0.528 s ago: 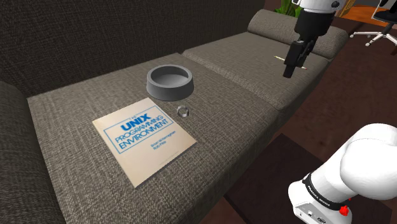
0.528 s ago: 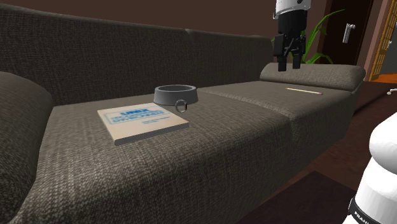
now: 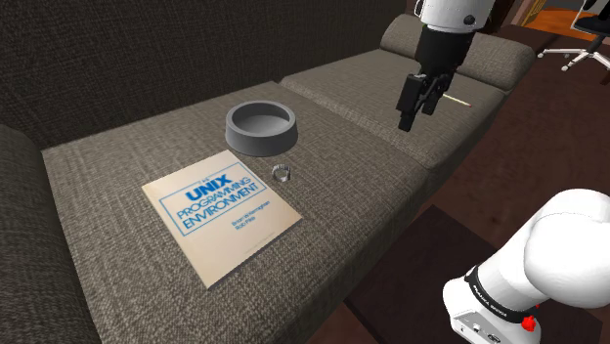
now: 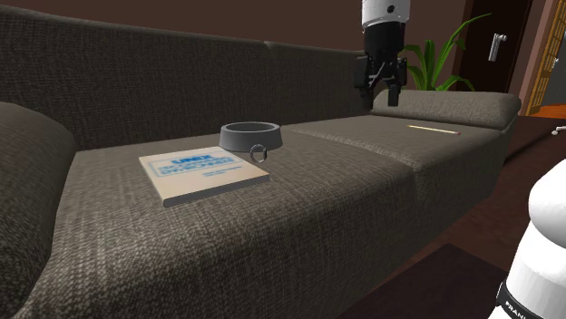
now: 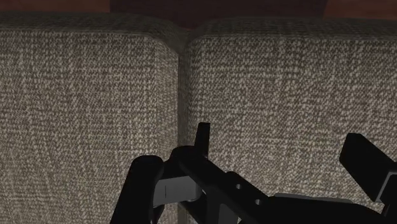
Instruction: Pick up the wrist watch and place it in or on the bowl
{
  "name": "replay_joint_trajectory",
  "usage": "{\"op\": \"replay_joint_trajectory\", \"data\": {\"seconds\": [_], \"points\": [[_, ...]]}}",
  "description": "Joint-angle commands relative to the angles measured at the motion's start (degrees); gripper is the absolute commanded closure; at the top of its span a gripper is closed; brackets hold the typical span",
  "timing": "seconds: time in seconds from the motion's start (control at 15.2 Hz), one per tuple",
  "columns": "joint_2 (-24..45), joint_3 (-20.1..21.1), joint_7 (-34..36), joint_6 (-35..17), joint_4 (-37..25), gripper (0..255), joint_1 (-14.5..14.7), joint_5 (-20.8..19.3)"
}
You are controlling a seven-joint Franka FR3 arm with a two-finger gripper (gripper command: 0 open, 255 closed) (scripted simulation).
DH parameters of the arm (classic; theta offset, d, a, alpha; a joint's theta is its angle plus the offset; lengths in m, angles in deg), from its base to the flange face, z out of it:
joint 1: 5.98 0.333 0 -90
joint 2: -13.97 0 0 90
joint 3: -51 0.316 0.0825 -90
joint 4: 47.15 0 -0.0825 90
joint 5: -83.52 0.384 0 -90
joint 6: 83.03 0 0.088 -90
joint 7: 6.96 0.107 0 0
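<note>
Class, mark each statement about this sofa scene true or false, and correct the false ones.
1. The wrist watch lies on the sofa, outside the bowl. True.
2. The gripper is shut on the wrist watch. False: it is open, up in the air, well apart from it.
3. The book stands upright against the backrest. False: it lies flat on the seat cushion.
4. The bowl has nothing in it. True.

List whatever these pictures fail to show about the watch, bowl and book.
- Wrist watch: too small in the shoulder view to tell dial from strap.
- Bowl: its near wall hides its floor in the second exterior view.
- Book: the line under the title is too small to read in the shoulder view.
</note>
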Motion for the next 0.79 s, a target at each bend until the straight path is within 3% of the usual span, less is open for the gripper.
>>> {"op": "replay_joint_trajectory", "data": {"seconds": [0.0,0.73], "points": [[1.5,2.3,3.2,-1.6,-0.4,0,0.5,1.8],[16.3,13.9,19.6,-11.2,-9.1,0,1.8,6.4]]}}
